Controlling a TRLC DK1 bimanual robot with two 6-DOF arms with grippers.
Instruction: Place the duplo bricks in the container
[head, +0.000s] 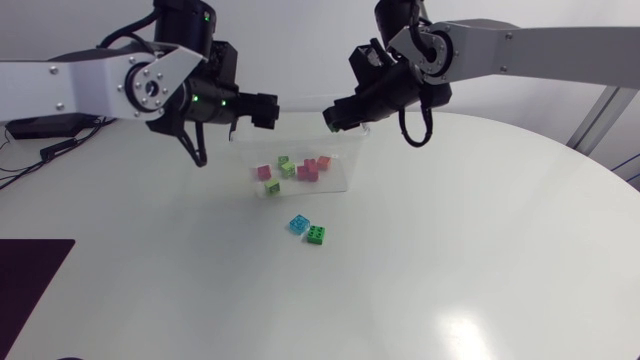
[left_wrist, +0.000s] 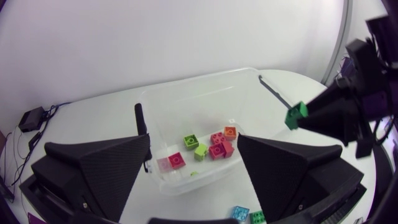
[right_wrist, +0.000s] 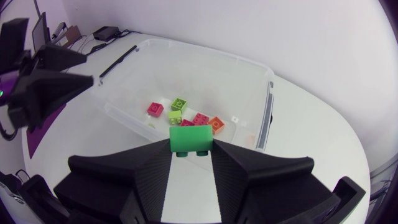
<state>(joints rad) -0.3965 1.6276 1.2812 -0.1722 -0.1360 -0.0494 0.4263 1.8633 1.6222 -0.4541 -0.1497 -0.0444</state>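
A clear plastic container (head: 342, 176) stands at the table's back middle, with several duplo bricks in it: pink (head: 264, 172), green (head: 284, 162), lime (head: 272, 187) and orange (head: 323, 161). My right gripper (right_wrist: 191, 148) is shut on a green brick (right_wrist: 191, 138) and hangs over the container's right rim (right_wrist: 268, 93). My left gripper (left_wrist: 193, 149) stands open and empty above the container's left side (left_wrist: 205, 78). On the table in front of the container lie a cyan brick (head: 299, 225) and a dark green brick (head: 316, 235).
Both arms meet over the container, fingertips facing each other a short way apart; the right gripper (left_wrist: 300, 118) shows ahead of my left one. A dark mat (head: 30, 275) lies at the table's left edge. Cables run at the back left (head: 60, 148).
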